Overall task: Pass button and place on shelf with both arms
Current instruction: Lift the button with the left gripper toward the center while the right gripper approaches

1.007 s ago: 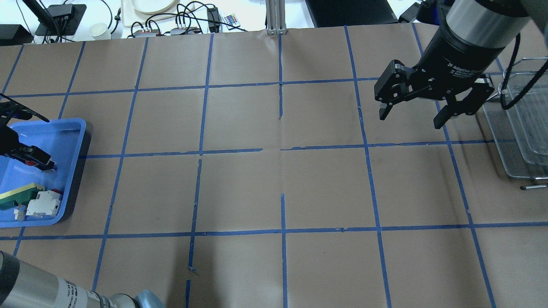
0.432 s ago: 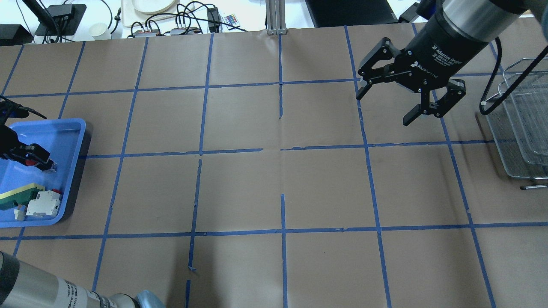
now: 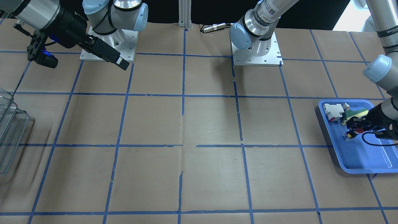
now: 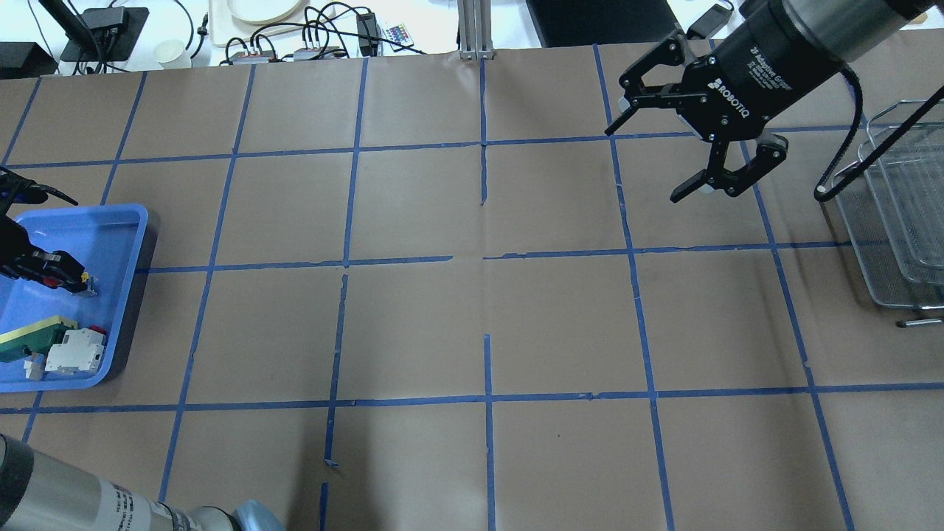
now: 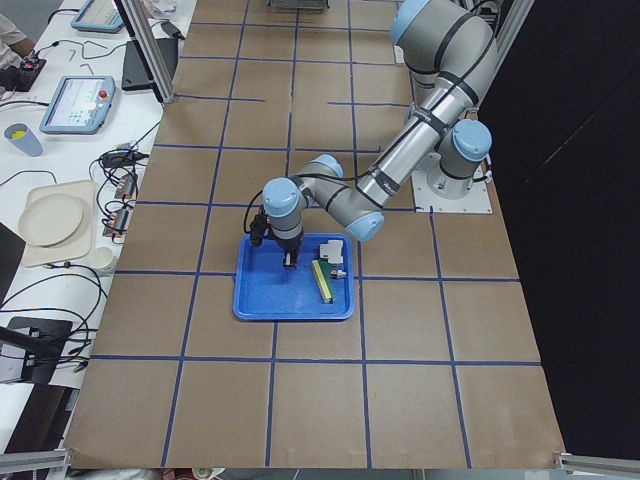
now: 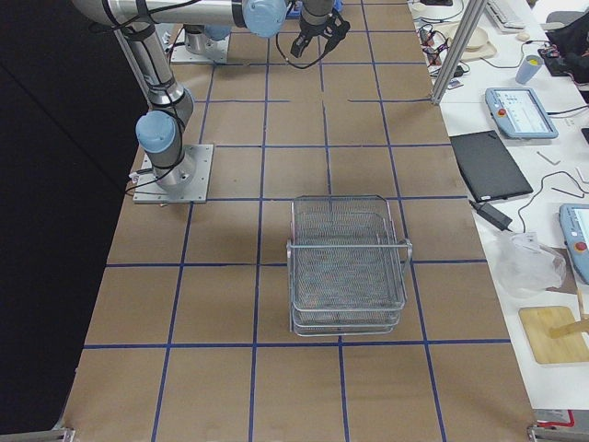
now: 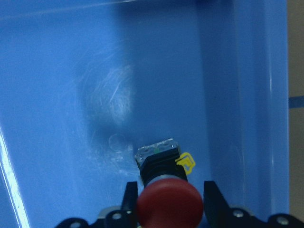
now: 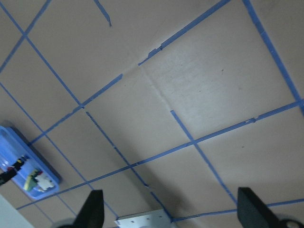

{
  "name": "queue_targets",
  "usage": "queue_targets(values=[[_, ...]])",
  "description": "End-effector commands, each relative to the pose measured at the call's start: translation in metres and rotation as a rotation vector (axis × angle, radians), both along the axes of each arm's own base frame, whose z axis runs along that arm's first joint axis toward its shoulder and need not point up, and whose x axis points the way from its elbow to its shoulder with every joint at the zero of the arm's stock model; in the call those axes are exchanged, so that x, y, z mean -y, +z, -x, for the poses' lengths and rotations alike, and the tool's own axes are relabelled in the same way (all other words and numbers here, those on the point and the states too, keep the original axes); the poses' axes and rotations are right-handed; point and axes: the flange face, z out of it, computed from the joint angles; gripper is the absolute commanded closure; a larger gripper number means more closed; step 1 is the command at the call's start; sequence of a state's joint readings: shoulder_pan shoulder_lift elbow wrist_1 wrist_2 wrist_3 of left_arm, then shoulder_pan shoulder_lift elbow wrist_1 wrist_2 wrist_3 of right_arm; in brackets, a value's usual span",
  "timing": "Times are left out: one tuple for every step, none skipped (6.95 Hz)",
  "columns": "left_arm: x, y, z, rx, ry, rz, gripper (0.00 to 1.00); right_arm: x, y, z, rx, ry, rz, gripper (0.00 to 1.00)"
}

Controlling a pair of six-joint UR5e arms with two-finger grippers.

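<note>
Overhead exterior view: the left gripper is cut off at the frame's edge, with only its tips seen over the blue tray. The button is clamped between its fingers, red cap toward the wrist camera and clear block toward the tray floor. Whether the floor is touched cannot be told. The right gripper is held spread wide above the table, apart from the shelf, which is cropped at the right edge. Near the button, a green-and-yellow part and a white-and-red block are seen lying in the tray. Counted: two grippers, one button, one shelf, one tray, two other parts.
</note>
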State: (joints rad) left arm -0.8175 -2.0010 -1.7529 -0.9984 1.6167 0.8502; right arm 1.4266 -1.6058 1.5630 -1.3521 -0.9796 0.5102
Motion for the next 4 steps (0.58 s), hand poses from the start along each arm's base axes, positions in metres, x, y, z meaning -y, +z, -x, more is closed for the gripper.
queue_targets(values=[[0.006,0.026,0.002,0.019,-0.007,0.022,0.72,0.012,-0.005,-0.005,0.108,-0.128,-0.084,0.0],[0.006,0.057,0.017,-0.029,-0.002,-0.002,0.72,0.02,-0.008,-0.006,0.162,-0.157,-0.107,0.0],[0.016,0.089,0.069,-0.089,0.007,0.007,0.72,0.026,-0.008,0.007,0.219,-0.224,-0.132,0.0],[0.022,0.107,0.122,-0.173,0.003,0.007,0.72,0.033,-0.01,0.021,0.27,-0.266,-0.143,0.0]])
